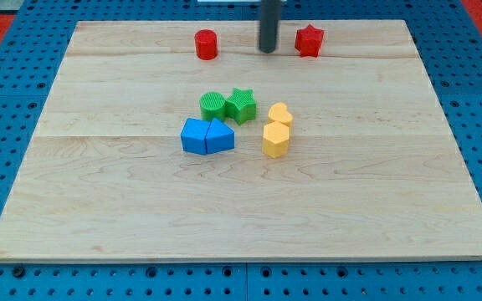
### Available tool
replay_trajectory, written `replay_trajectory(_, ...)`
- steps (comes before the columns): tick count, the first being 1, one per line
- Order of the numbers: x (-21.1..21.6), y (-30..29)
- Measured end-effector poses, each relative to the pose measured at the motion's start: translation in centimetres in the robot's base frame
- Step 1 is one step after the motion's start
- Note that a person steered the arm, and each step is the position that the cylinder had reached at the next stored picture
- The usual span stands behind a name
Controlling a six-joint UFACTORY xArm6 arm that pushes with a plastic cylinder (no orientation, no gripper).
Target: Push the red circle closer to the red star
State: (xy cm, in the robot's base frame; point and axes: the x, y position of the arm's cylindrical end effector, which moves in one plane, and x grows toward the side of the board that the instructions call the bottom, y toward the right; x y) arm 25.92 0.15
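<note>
The red circle (206, 44) stands near the view's top, left of centre, on the wooden board (99, 184). The red star (309, 40) stands near the view's top, right of centre. My tip (268, 51) rests on the board between the two, closer to the red star, touching neither. The rod rises out of the view's top edge.
In the middle of the board a green circle (212, 105) touches a green star (241, 104). Below them two blue blocks (195, 136) (219, 136) sit side by side. To their right are a yellow heart (280, 114) and a yellow hexagon (275, 140).
</note>
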Motion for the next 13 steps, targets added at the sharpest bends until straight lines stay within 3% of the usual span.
replay_trajectory(2, 4.1, -11.3)
replay_trajectory(4, 2.0, -18.1)
replay_trajectory(8, -3.0, -12.5)
replay_trajectory(11, -2.1, -7.0)
replay_trajectory(13, -0.3, -7.1)
